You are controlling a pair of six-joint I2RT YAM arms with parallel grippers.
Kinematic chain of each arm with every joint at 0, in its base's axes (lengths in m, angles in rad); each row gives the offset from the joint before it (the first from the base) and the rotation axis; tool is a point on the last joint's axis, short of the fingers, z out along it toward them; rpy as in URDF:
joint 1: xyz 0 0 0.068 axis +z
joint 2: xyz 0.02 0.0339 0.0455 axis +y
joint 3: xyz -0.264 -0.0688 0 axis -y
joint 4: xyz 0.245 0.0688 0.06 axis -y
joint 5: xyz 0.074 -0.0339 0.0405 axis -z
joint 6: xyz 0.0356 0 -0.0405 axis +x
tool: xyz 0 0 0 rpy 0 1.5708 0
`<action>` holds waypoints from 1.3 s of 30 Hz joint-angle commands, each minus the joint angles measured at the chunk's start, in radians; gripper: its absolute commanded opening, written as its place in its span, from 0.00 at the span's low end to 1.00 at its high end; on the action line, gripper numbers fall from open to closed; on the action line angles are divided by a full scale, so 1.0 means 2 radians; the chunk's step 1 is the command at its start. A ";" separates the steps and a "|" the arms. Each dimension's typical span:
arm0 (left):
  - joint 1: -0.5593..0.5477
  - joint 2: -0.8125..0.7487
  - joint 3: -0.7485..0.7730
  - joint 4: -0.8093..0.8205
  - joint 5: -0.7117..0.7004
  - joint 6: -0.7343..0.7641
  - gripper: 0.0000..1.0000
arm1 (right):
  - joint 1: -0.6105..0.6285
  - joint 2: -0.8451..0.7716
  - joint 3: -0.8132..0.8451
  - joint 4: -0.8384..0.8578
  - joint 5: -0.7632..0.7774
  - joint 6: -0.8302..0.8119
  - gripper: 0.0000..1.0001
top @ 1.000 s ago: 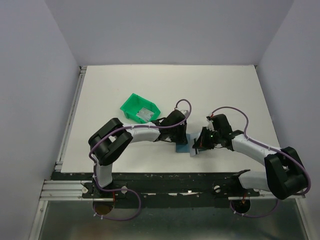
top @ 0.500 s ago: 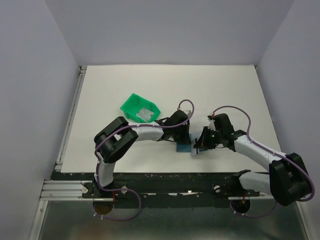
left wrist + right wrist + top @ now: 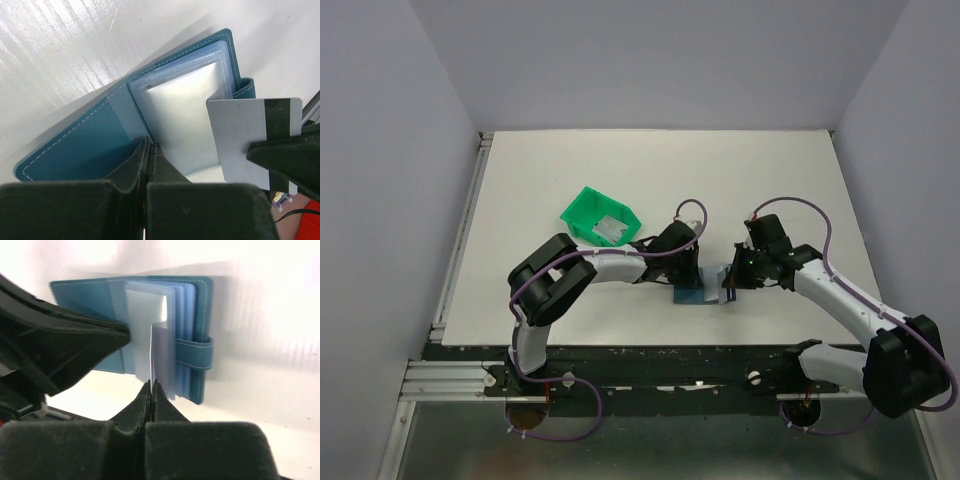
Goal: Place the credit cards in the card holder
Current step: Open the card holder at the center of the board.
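The holder point(image 3: 75, 150) lies open on the table point(image 3: 770, 180) between the two arms, blue cover flat and its stack of clear sleeves point(image 3: 175, 115) fanned up on the strap side

The left gripper point(image 3: 148, 150) is fully closed, with its tips about midway along the holder's fold where the cover meets the first sleeve. I cannot tell whether it pinches a leaf or only presses the holder down. Either way, it seems to be steadying the holder

The right gripper point(image 3: 151, 387) is clamped on a card point(image 3: 240, 135), gripping it at the dark-stripe end. The card's free end overlaps the open side of the sleeves. From the right wrist it shows edge-on, in line with the sleeve stack just beside the strap point(image 3: 200, 351)

As I judge it, this card is at the mouth of a sleeve but not yet in; most of its length is outside. The front sleeve has a silvery sheen, which may be a card already stowed or only glare

A pale flat piece point(image 3: 610, 228) lies in the green bin point(image 3: 582, 208), well apart from the holder on the left arm's side. It is likely another card, so the task looks about midway at best. This card must slide home and be let go, then whatever is in the bin must be fetched and stowed too
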 commanded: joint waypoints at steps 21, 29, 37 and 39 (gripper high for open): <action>-0.003 0.025 -0.025 -0.039 -0.015 0.006 0.00 | -0.001 -0.024 0.017 -0.079 0.071 -0.021 0.00; -0.003 0.027 -0.028 -0.037 -0.013 0.005 0.00 | 0.000 -0.022 0.006 -0.057 0.043 -0.029 0.00; -0.003 0.027 -0.025 -0.039 -0.012 0.005 0.00 | 0.000 -0.018 0.005 -0.066 0.061 -0.030 0.00; -0.003 0.029 -0.024 -0.041 -0.012 0.005 0.00 | 0.000 -0.019 0.007 -0.072 0.073 -0.032 0.00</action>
